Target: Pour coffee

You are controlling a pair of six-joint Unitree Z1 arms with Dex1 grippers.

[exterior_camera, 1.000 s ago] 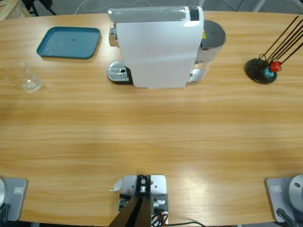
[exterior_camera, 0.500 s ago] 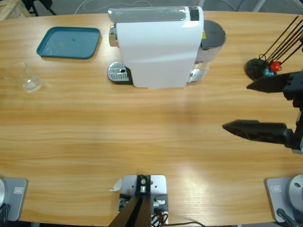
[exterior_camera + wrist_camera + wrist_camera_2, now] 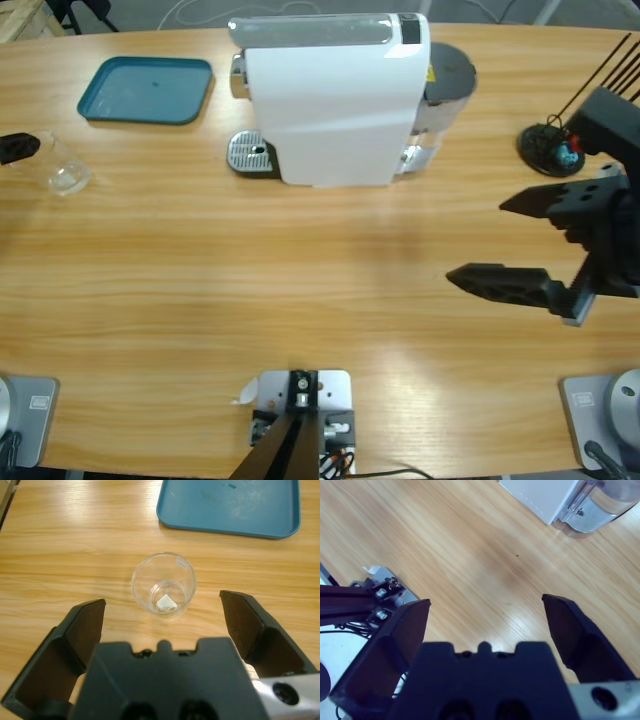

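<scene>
Left of the white coffee machine (image 3: 335,100), the left gripper (image 3: 162,611) hangs jaws wide apart just short of an upright clear tumbler (image 3: 163,585); no coffee shows. Right of the machine, the right gripper (image 3: 495,238) gapes over bare table (image 3: 300,290), holding nothing.

The coffee machine (image 3: 335,95) stands at the table's (image 3: 300,290) far middle. The tray (image 3: 147,90) lies to its left, the tumbler (image 3: 60,165) nearer and further left, just beside the left gripper (image 3: 162,612). The stick holder (image 3: 550,150) sits far right, behind the right gripper (image 3: 480,240).
</scene>
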